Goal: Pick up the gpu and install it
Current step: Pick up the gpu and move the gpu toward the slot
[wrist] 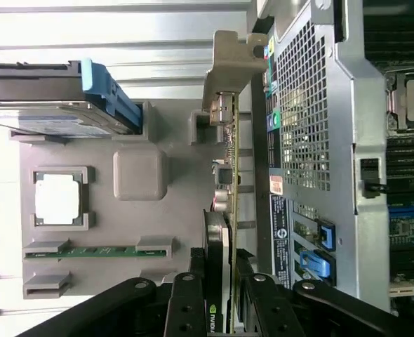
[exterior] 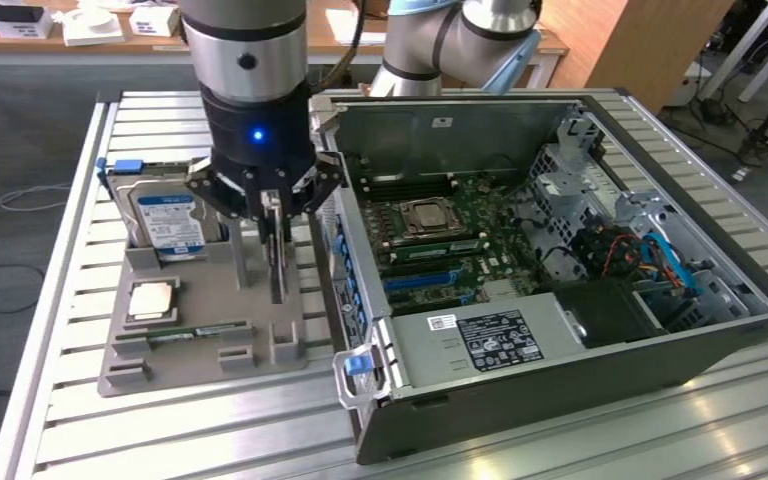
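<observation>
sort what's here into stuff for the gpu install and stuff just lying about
For the job: gpu, gripper shut on it, open computer case.
Lying about: hard drive, processor chip, RAM stick, all on the grey tray.

Grey floor (exterior: pixel 11 140) with loose cables (exterior: pixel 11 195), a wooden desk (exterior: pixel 51 43) behind a slatted metal table (exterior: pixel 157 440).

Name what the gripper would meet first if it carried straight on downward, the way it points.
The gpu: it stands on edge in the grey tray, right under the gripper. Whether the two already touch is unclear.
</observation>
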Controlling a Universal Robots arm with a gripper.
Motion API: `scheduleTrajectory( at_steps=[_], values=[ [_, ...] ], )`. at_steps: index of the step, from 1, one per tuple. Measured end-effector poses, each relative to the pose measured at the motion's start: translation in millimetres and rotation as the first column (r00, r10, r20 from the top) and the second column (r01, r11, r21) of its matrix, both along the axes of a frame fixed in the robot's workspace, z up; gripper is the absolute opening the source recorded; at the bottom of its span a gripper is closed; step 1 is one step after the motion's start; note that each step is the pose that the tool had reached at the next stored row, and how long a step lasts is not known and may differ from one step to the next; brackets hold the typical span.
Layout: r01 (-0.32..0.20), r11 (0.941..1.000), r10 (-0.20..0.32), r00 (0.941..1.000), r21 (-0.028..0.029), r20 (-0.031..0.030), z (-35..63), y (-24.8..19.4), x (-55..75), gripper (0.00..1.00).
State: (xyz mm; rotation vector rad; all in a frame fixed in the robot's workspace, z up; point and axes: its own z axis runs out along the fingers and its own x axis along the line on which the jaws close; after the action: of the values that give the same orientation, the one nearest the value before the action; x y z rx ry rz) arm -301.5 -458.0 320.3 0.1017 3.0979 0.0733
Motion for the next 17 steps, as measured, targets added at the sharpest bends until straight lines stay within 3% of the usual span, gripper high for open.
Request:
scheduleTrajectory(
  at_steps=[17],
  values=[
    [0.000, 1.0000, 0.000, 1.0000, 0.0001, 0.0000, 77.1, 0.2, 0.0, 0.27]
  ],
)
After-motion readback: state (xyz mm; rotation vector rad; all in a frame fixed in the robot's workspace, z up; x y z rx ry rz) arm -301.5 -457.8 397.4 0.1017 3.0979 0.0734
